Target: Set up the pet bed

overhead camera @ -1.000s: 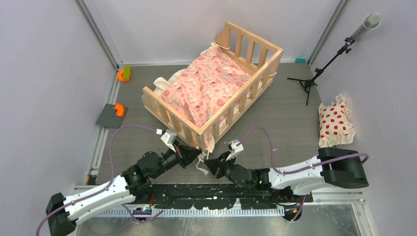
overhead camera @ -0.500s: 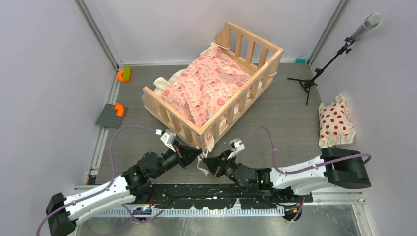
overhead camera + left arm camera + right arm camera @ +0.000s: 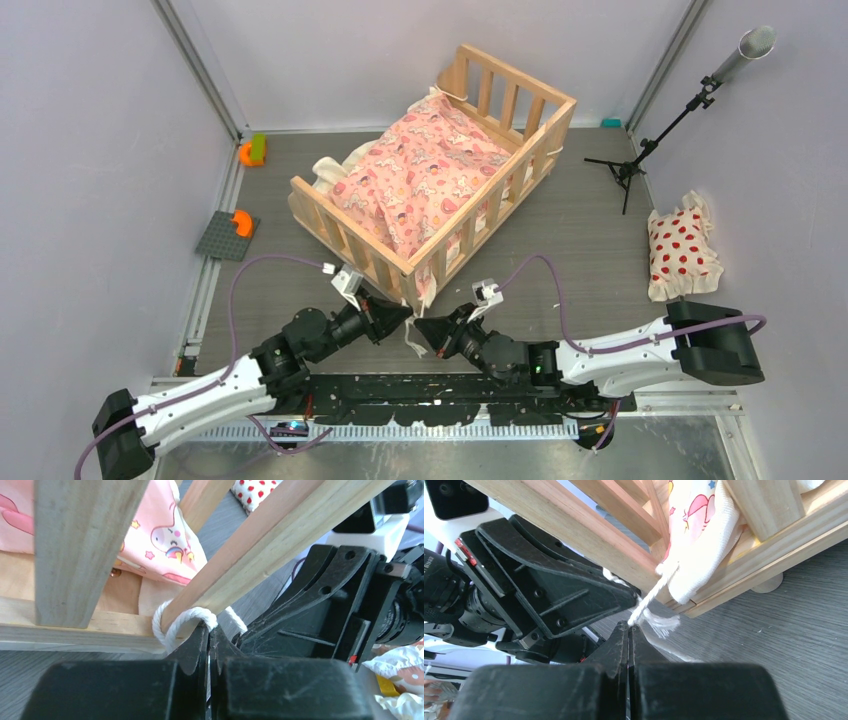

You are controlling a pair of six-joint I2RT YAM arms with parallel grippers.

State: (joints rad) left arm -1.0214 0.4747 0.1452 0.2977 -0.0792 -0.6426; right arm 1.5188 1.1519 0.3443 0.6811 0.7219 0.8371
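The pet bed (image 3: pixel 345 238), a light wooden slatted frame, stands mid-floor with a pink cartoon-print cushion (image 3: pixel 420 175) lying in it. Both grippers meet at its near corner. In the left wrist view a white tie cord (image 3: pixel 172 625) loops round a wooden post (image 3: pixel 260 535), and my left gripper (image 3: pixel 209 630) is shut on it. In the right wrist view another tie cord (image 3: pixel 649 597) runs down from the cushion's corner (image 3: pixel 694 535), and my right gripper (image 3: pixel 628 625) is shut on it just above its frayed end. From above, the left gripper (image 3: pixel 404 316) and right gripper (image 3: pixel 419 327) nearly touch.
A white pillow with red dots (image 3: pixel 680 250) lies against the right wall. A black tripod stand (image 3: pixel 640 160) is at the back right. A grey baseplate with an orange piece (image 3: pixel 228 236) and an orange-green toy (image 3: pixel 252 150) sit by the left wall.
Both grippers have stayed shut at the bed's near corner. The right gripper has risen slightly; the left wrist has edged a little toward the corner.
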